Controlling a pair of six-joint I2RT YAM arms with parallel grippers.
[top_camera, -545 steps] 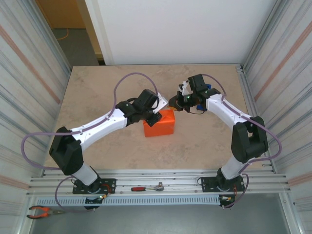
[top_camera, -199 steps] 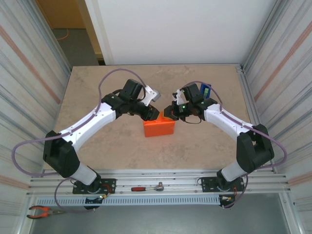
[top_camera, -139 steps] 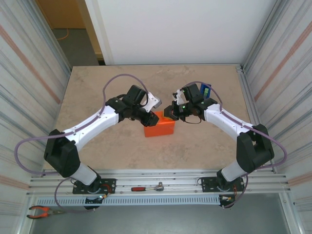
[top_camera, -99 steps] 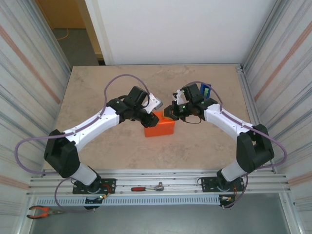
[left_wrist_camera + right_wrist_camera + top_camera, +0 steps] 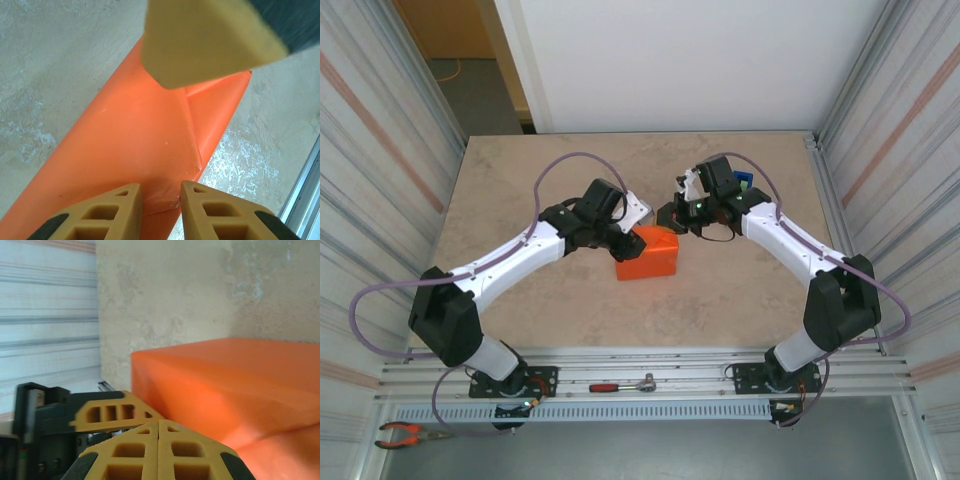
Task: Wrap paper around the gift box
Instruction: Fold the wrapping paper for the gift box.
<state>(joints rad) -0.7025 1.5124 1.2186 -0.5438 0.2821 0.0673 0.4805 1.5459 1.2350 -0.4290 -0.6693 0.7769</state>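
1. Left gripper [image 5: 633, 239] bears on the left end of the gift box [image 5: 648, 255], which sits in the middle of the table [image 5: 520, 180] in the overhead view. Its wrist camera shows its fingers [image 5: 112, 212] a narrow gap apart over a folded flap at the bottom of the frame. Whether they pinch the paper [image 5: 135, 135] or only press on it cannot be told.
2. Right gripper [image 5: 670, 215], its fingers pressed together and holding nothing, hovers just beside the box's upper right corner. Its own camera shows the orange block at the right of the frame.
3. Orange paper lies smooth over the top and the sides in view. At the end under the left gripper, a diagonal crease marks a side flap tucked in.
4. By this look the wrapping is well advanced: the body is covered and the end folds are under way. No tape shows on any seam. A blue tape dispenser [image 5: 744, 182] stands at upper right, behind the right arm [image 5: 790, 240]. What likely remains is flattening the end flaps and taping them down.
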